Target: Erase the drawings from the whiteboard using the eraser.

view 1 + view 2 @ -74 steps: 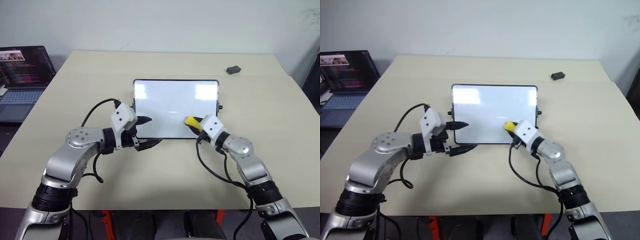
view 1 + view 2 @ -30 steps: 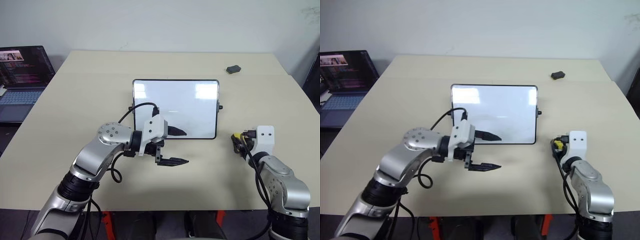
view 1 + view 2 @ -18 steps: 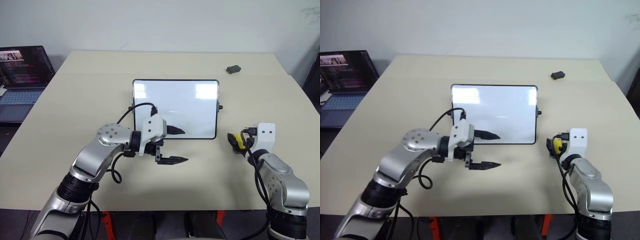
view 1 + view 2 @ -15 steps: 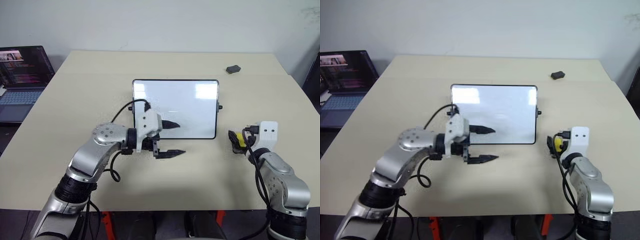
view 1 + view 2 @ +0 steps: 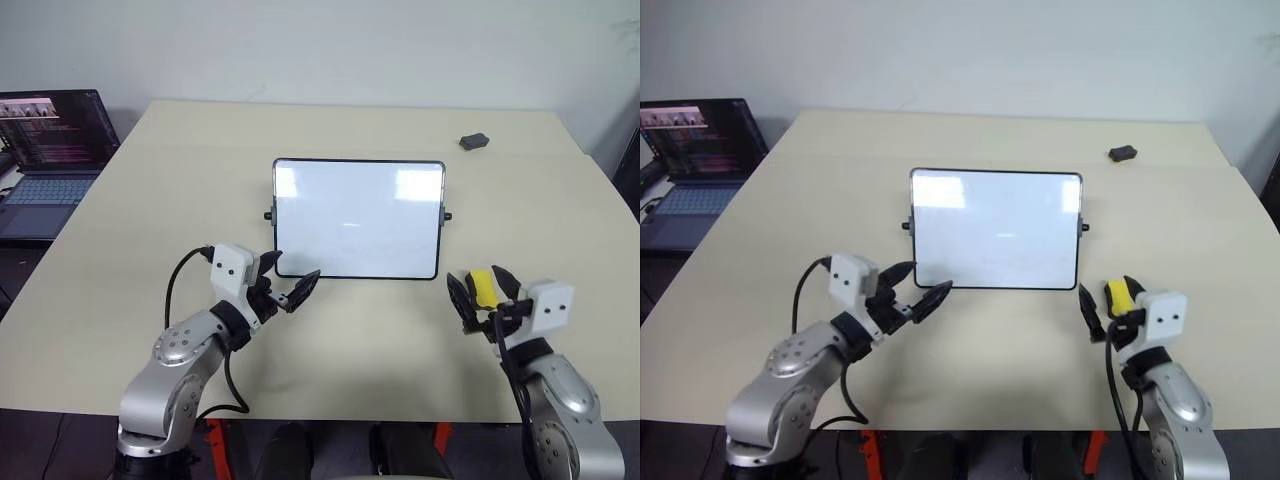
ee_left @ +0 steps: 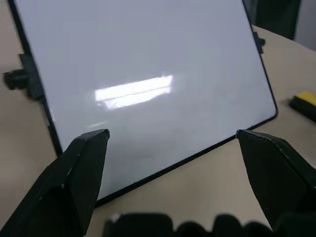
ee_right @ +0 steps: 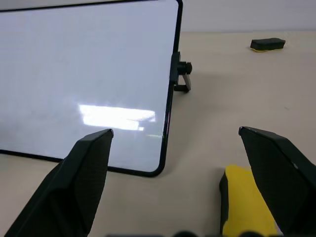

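Table [image 5: 150, 200]: a broad beige tabletop against a pale wall, with an open laptop [image 5: 50, 150] glowing off its far left edge.
Whiteboard [image 5: 358, 218]: lies at the table's centre, its black-framed white face blank; no drawings can be made out on it in any view.
Eraser [image 5: 482, 286]: the yellow block with its black base now rests on the table near the board's near right corner, apart from the frame. A second ago it sat pinched in the right gripper; two and a half seconds ago it was pressed to the board's lower right area.
Right gripper [image 5: 484, 298]: fingers now spread wide, standing either side of the eraser without clamping it; the grip seen a second ago has been let go and the hand has drawn back toward the robot.
Left gripper [image 5: 290, 291]: fingers parted and holding nothing, now near the board's near left corner. A second ago it reached across the board's lower edge with one finger over the white face; it has since swung left and pulled back.
Small dark grey lump [image 5: 474, 141]: unmoved at the table's far right, well apart from the board.
Camera: the whole scene sits slightly shifted compared with the earlier frames.
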Tool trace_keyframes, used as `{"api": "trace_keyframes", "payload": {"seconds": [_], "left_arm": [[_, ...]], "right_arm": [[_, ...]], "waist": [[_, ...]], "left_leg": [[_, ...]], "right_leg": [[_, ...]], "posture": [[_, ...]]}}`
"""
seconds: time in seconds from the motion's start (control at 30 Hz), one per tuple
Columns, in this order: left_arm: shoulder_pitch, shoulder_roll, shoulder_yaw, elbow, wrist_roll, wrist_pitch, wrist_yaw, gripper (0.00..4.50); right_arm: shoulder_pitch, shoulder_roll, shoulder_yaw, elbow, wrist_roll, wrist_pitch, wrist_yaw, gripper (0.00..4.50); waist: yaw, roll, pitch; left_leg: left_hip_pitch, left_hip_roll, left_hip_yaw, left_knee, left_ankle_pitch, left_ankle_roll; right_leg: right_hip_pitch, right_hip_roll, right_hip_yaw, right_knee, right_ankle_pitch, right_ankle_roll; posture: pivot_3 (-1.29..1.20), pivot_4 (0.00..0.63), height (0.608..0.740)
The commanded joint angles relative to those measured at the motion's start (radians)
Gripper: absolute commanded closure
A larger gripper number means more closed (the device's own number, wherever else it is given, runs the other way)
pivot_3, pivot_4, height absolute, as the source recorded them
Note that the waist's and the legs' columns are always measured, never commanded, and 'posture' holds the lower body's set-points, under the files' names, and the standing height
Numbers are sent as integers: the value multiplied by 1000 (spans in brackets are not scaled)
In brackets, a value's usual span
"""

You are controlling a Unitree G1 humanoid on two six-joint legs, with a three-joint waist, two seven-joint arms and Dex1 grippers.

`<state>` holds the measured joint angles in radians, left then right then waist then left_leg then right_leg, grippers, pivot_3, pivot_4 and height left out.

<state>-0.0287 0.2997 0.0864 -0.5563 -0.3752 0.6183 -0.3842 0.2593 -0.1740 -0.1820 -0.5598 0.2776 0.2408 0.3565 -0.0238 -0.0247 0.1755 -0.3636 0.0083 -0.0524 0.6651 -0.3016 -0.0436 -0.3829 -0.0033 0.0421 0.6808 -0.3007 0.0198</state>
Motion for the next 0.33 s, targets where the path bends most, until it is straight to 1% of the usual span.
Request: {"api": "trace_keyframes", "payload": {"seconds": [0.03,0.13,0.2,0.27,0.33], "left_arm": [[43,-27,34,-66,51,-58,95,0],[105,-45,45,-53,111,-127,151,0],[155,-80,65,-42,131,-160,201,0],[205,-102,66,-28,145,-186,218,0],[228,-126,71,-9,142,-196,233,0]], "right_arm": [[60,7,12,23,1,-143,45,38],[132,-3,31,71,-11,-212,79,38],[176,-13,34,98,-22,-243,90,38],[192,-19,33,126,-25,-258,93,38],[171,-24,29,160,-28,-264,82,38]], "waist": [[-3,0,-1],[-7,1,-1],[-6,1,-1],[-6,1,-1],[-6,1,-1]], "left_leg": [[2,0,0,0,0,0],[3,1,0,-1,0,0],[3,1,0,-1,0,0],[2,1,0,-1,0,0],[2,1,0,-1,0,0]], "right_leg": [[1,0,0,0,0,0],[2,1,0,0,0,0],[2,2,0,0,-1,-1],[2,1,0,-1,-1,-1],[2,1,0,-1,-1,-1]], "posture": [[0,150,740],[0,150,740],[0,150,740],[0,150,740],[0,150,740]]}}
